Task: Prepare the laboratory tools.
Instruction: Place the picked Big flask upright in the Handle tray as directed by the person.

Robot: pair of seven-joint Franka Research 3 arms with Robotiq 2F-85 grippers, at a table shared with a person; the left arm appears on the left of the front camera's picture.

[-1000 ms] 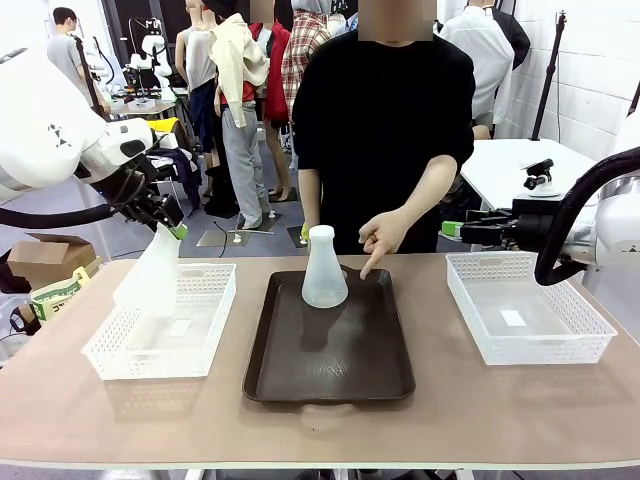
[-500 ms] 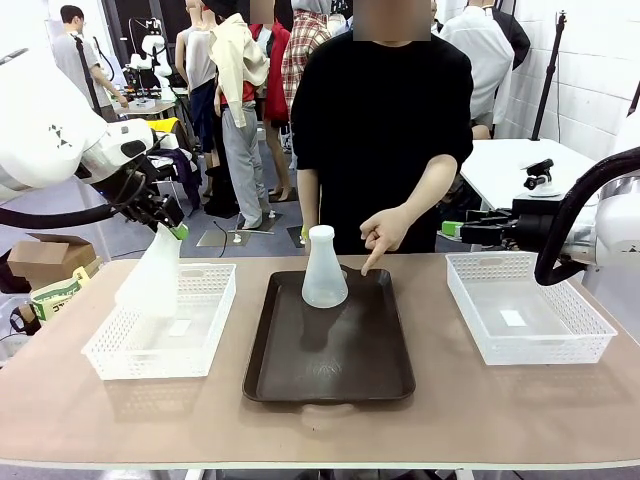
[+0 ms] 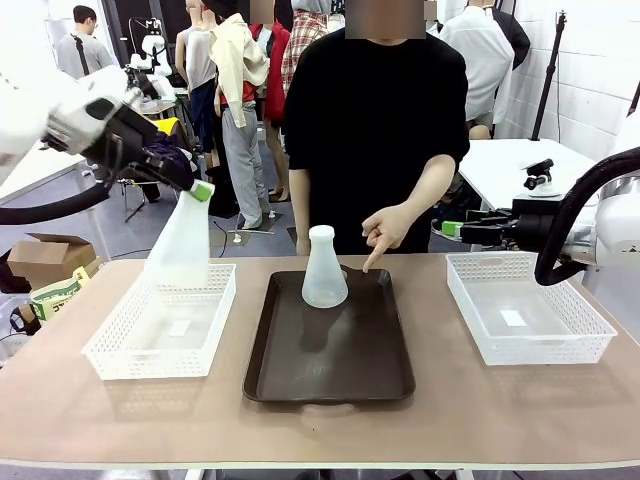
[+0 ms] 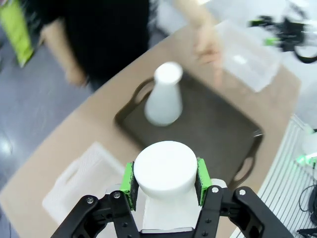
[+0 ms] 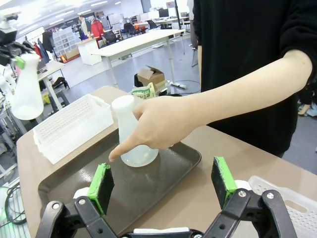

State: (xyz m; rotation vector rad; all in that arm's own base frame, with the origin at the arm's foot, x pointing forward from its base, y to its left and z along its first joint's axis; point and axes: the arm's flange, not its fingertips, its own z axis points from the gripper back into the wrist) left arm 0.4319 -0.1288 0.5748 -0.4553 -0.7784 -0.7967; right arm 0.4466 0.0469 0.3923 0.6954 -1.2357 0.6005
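Observation:
One frosted white conical flask (image 3: 181, 250) hangs above the back of the left white basket (image 3: 160, 345), with my left gripper (image 3: 199, 190) shut on its neck. The left wrist view looks down on the flask's top (image 4: 166, 166), clamped between the green pads (image 4: 129, 179). The other flask (image 3: 324, 268) stands upright at the far end of the dark brown tray (image 3: 330, 360). The person's hand (image 3: 385, 230) points down just to its right. My right gripper (image 3: 452, 229) hovers open off the table's far right; in its wrist view the right gripper (image 5: 163, 184) faces that flask (image 5: 128, 116), partly behind the hand (image 5: 153, 124).
A second white mesh basket (image 3: 527, 320) sits on the right of the table with a small label inside. The person stands at the far edge behind the tray. Bare tabletop runs along the near edge.
My left arm has lifted the held flask upward and to the right, from low over the left basket to higher above its back edge. The person's pointing hand has barely moved; the right arm is still.

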